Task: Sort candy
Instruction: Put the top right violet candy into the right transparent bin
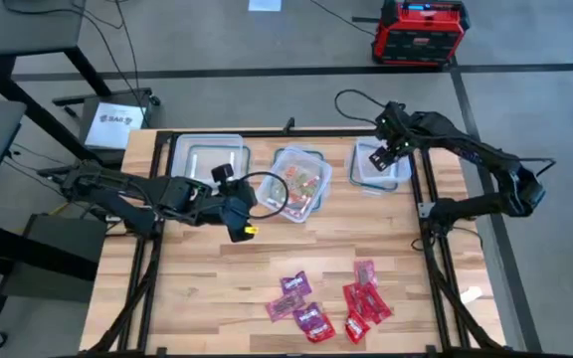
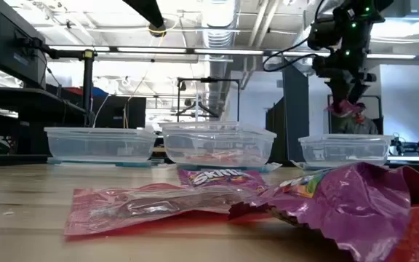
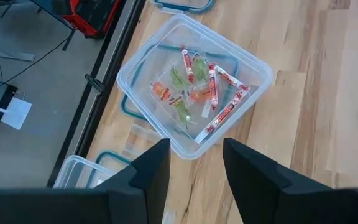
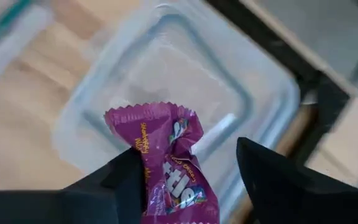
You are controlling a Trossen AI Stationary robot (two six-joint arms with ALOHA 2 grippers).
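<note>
The right gripper (image 4: 185,177) is open with a purple candy packet (image 4: 166,165) loose between its fingers and is hanging over the empty right container (image 1: 382,164), at about 1 o'clock on the table (image 1: 197,288). The left gripper (image 3: 194,168) is hovering with its fingers apart, holding nothing, near the middle container (image 3: 194,87), which is at about 12 o'clock and is holding small wrapped sweets (image 3: 201,90) in red, green and orange. The left container (image 1: 207,159), at about 11 o'clock, is looking empty. The unsorted red and purple packets (image 1: 326,303) are lying loose at about 5 o'clock, near the table's front edge.
</note>
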